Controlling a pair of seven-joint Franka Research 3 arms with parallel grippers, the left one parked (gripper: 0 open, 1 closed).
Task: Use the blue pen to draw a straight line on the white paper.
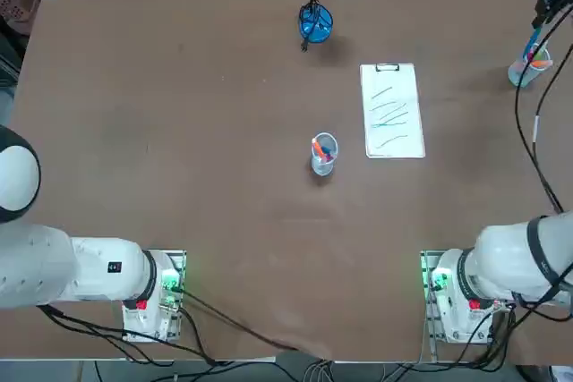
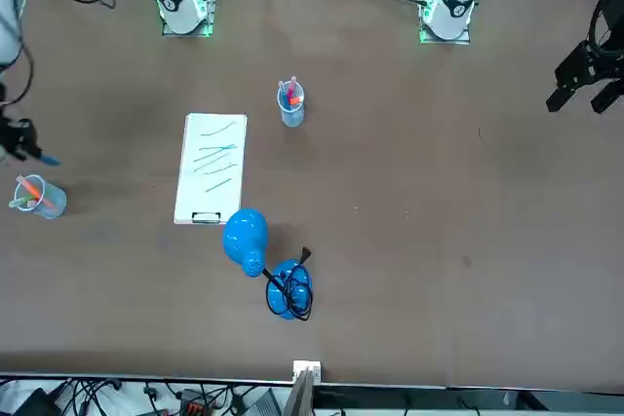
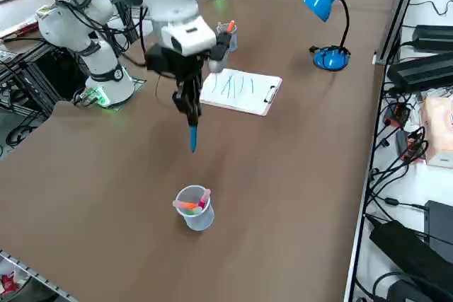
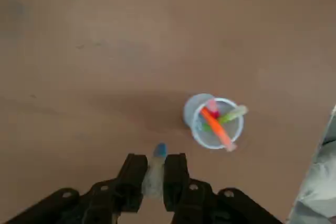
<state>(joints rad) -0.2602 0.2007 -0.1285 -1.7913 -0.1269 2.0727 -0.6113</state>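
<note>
Right wrist view — right pincer (image 4: pixel 156 174) clamps the blue pen (image 4: pixel 155 174), tip down.

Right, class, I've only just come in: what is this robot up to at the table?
The right arm is carrying the blue pen, its right gripper shut on it with the tip pointing down, in the air above a clear cup of coloured pens near the table's edge. The white paper lies on its clipboard further in, already showing several slanted blue lines. The pen is off to one side of the paper, not over it.
</note>
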